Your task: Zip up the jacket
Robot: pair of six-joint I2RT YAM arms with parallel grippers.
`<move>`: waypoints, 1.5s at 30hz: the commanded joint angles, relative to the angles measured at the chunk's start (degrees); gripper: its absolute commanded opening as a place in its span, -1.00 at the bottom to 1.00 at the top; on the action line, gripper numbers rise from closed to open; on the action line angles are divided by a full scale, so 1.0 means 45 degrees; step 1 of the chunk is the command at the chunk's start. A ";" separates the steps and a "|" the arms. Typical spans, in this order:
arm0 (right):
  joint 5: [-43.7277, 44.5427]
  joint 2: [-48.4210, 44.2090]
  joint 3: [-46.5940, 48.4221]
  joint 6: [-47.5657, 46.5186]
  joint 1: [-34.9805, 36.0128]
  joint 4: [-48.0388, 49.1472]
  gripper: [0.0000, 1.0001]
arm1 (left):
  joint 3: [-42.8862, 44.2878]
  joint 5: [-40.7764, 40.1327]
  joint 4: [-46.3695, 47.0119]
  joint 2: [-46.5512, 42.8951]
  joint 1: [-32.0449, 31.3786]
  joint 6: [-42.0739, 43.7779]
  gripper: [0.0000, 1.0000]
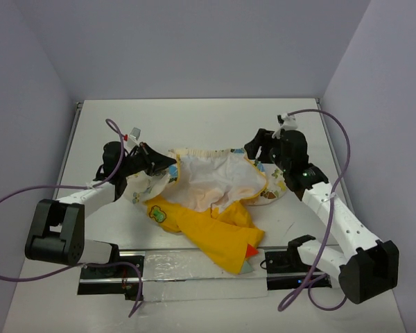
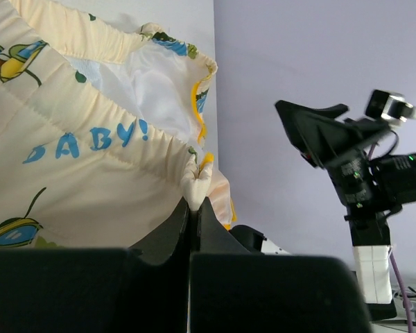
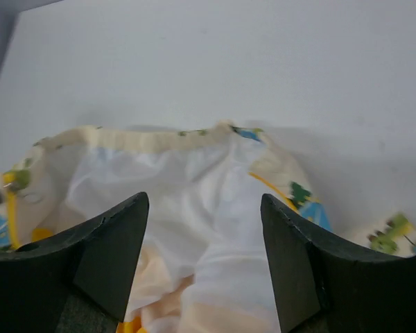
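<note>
- Currently the jacket (image 1: pixel 215 191) lies at mid-table, spread open with its smooth white lining facing up. It is soft and rumpled, with a gathered elastic hem along the 12 o'clock edge.
- Its outer cloth is cream and quilted, printed with small cartoons and blue "BABY!" lettering (image 2: pixel 90 142). Yellow piping (image 2: pixel 196 104) runs along the front edge.
- A bright yellow part trails from the body toward 5 o'clock and ends in a red tip (image 1: pixel 252 250). A green patch (image 1: pixel 158 214) sits on the yellow at 8 o'clock.
- The left gripper (image 2: pixel 194 208) is at the jacket's 9 o'clock side. Its jaws are pressed together on a pinch of cream hem, and the cloth stands up out of the pinch.
- The right gripper (image 3: pixel 202 208) is at the jacket's 2 o'clock corner. Its jaws are spread wide with nothing between them, and it sits over the white lining. I cannot tell whether it touches the cloth.
- The table (image 1: pixel 194 118) is matte white, with pale lavender walls around it.
- A clear plastic sheet (image 1: pixel 194 274) lies at 6 o'clock, between the arm bases, and the yellow tip overlaps its far edge.
- Purple cables (image 1: pixel 343 149) loop off both arms, clear of the jacket.
</note>
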 commanded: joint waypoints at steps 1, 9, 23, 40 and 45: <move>-0.3298 0.0627 0.1186 -0.1268 0.2223 0.1468 0.72 | -0.0016 0.0185 0.0669 0.0176 0.0057 -0.0758 -1.00; -0.6562 0.3750 0.1531 -0.0947 0.4039 0.4560 0.52 | 0.0432 -0.0003 -0.1555 -0.0271 0.0040 0.0570 -1.00; -0.7825 0.5356 0.1641 -0.0659 0.4081 0.6035 -0.04 | 0.1622 0.0642 -0.3974 -0.1324 0.0057 0.1698 -1.00; -0.9765 0.6731 0.3041 -0.1895 0.4073 0.5867 0.46 | 0.2136 0.1292 -0.4315 -0.1935 0.0057 0.1851 -1.00; -0.9892 0.6959 0.3435 -0.2351 0.4178 0.5417 0.46 | 0.2164 0.1252 -0.4430 -0.2151 0.0057 0.2006 -1.00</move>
